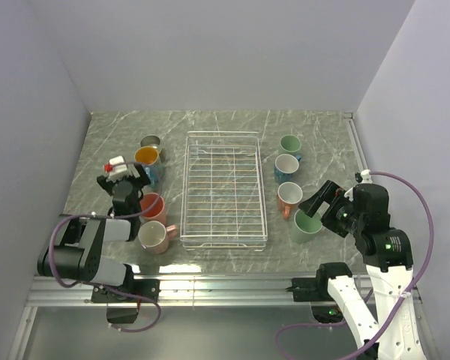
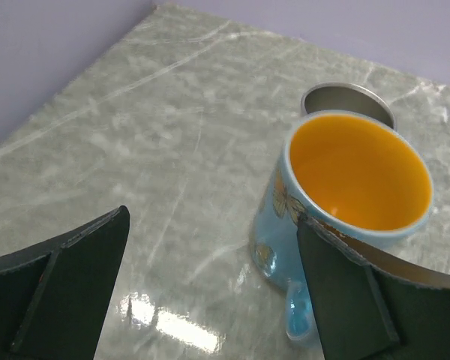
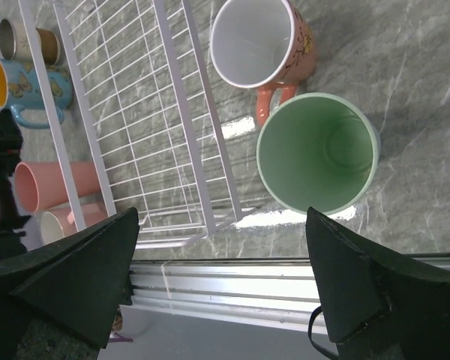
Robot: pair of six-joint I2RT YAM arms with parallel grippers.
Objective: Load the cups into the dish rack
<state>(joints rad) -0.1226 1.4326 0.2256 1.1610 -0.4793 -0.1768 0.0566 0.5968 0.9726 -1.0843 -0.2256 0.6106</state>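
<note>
The left claw [image 1: 127, 182] and the right claw [image 1: 320, 202], seen from above, flank the dish rack [image 1: 223, 187], which lies between them with nothing in it. Around the left claw sit the grey metal cup [image 1: 151, 142], the orange-lined blue mug [image 1: 147, 157], a salmon cup [image 1: 151, 205] and a cream cup [image 1: 154, 236]. By the right claw are a mint cup [image 1: 306, 225], a pink mug [image 1: 289, 195], a white-lined mug [image 1: 286, 166] and a far green mug [image 1: 290, 144]. I judge the loading not yet begun: all eight cups are outside the rack.

From the left wrist, the left claw [image 2: 210, 300] gapes wide and grips nothing. The orange-lined blue mug [image 2: 352, 187] sits outside the gap, just past one finger, which hides part of its base. Whether they touch I cannot tell. The grey metal cup [image 2: 349, 101] stands behind it.

From the right wrist, the right claw [image 3: 225, 285] is likewise spread wide and empty. The mint cup [image 3: 319, 154] stands mouth-up just ahead of it, nearer one finger, with the pink mug [image 3: 259, 45] beyond and the rack's corner toward the other finger. Both claws' fingers run off the frame edge.
</note>
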